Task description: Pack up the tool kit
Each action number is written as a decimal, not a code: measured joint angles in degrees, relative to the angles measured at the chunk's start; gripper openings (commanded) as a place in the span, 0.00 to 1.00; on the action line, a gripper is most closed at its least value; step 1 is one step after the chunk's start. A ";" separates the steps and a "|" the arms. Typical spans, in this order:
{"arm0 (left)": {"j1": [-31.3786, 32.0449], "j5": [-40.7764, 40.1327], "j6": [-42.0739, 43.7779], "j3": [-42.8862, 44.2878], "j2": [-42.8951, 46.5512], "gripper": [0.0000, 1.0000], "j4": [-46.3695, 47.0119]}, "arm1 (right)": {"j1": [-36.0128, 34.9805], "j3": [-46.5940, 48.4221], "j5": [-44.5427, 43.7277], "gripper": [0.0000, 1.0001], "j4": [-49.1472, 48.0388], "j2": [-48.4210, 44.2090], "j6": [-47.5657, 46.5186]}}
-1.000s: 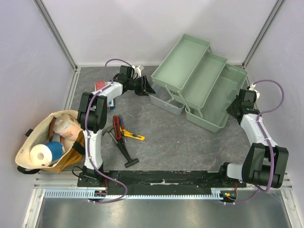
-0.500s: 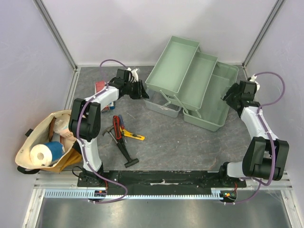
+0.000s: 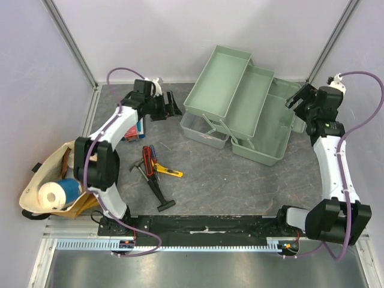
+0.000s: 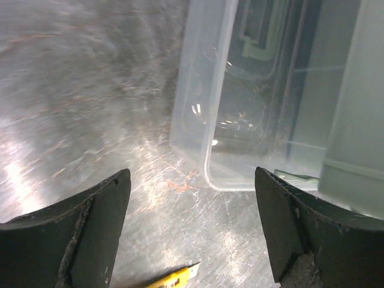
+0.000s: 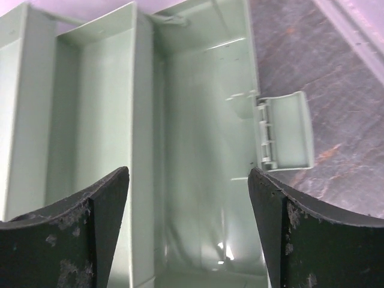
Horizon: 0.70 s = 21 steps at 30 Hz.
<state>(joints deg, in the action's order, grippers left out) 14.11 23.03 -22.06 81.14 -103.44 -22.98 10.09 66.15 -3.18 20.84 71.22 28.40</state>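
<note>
The pale-green toolbox (image 3: 264, 129) stands open at the back right, its two fold-out trays (image 3: 231, 81) stepped up to the left and a clear plastic tub lying on the table. My left gripper (image 3: 172, 105) is open just left of that tub (image 4: 240, 120), holding nothing (image 4: 191, 180). My right gripper (image 3: 298, 99) hovers open and empty over the box's right end, looking down into the base (image 5: 204, 150). A black hammer (image 3: 153, 183), a red-black cutter (image 3: 148, 157) and a yellow knife (image 3: 170, 173) lie on the table left of centre.
A tan cloth bag (image 3: 57, 183) with a paper roll sits at the left edge. A red-and-blue packet (image 3: 137, 127) lies under my left arm. A flipped-out latch (image 5: 282, 129) sticks out of the toolbox's side. Walls close in the table's back and sides.
Both grippers have opened and drawn away from the toolbox, the left one leftward, the right one up and back. The toolbox shifted slightly left before they let go.
</note>
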 measured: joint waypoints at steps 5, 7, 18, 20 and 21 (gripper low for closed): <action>-1.84 -7.91 -2.23 -0.96 8.39 0.78 -5.46 | -0.63 -0.13 8.11 0.81 1.03 -3.08 -0.85; -2.23 -11.74 -2.91 -4.79 12.94 0.77 -6.97 | -1.25 -0.39 10.16 0.80 1.09 -4.35 -1.07; -2.08 -21.70 -3.39 -23.71 20.13 0.78 -15.43 | -2.75 -2.38 14.10 0.81 1.40 -5.60 -1.70; -2.08 -22.77 -3.39 -24.94 20.13 0.77 -15.69 | -2.82 -2.38 14.14 0.81 1.55 -5.40 -1.70; -2.08 -23.04 -3.39 -25.29 20.13 0.77 -15.67 | -2.82 -2.38 14.14 0.81 1.55 -5.35 -1.68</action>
<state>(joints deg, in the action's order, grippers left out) 12.03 -0.01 -25.45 55.86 -83.31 -38.65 7.27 63.77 10.96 22.39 65.87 26.72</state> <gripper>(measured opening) 0.776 0.807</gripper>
